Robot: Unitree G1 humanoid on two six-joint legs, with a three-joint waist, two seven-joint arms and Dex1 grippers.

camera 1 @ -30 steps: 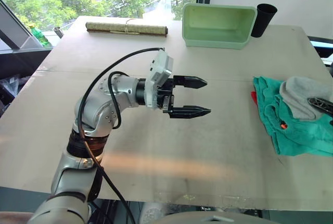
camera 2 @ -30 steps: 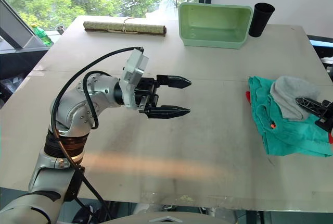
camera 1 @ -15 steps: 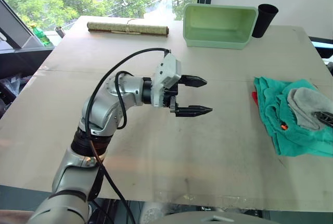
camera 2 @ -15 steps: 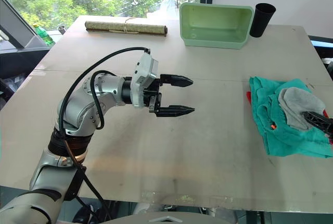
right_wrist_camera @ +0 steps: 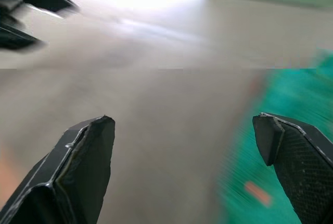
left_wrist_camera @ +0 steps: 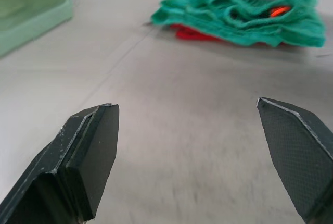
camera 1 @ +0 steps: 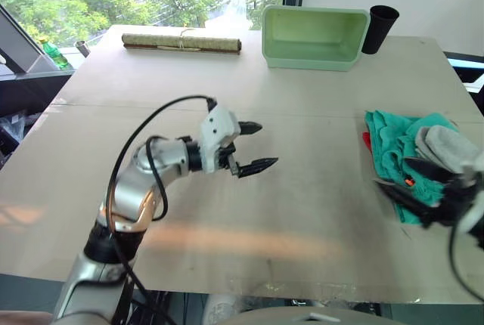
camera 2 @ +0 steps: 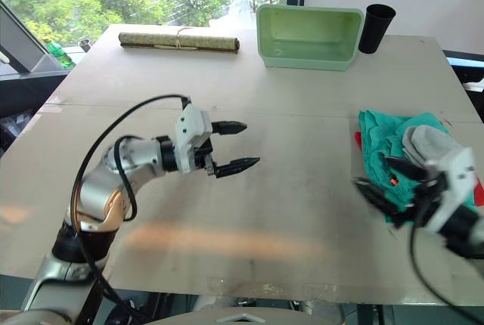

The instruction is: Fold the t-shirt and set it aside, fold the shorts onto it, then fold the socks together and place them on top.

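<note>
Stack at right edge of desk (camera 1: 302,212): socks (camera 1: 448,146) on shorts (camera 1: 393,143), t-shirt (camera 1: 367,141) peeking under. Left gripper (camera 1: 255,146) centre frame, fingers apart; right gripper (camera 1: 408,179) lower right, fingers apart, empty.

A silver-grey metal robot left arm (camera 1: 140,189) with rounded joint housings and a copper-coloured ring near the elbow carries a looping black cable. At its wrist sits a white boxy camera housing (camera 1: 216,130), behind the left gripper (camera 1: 254,146), whose two fingers are black and pointed. The right gripper (camera 2: 387,181) has matching black pointed fingers and a white wrist block (camera 2: 454,181) with a thin black cable.

Both tools (camera 1: 251,146) (camera 1: 412,179) wide apart.
</note>
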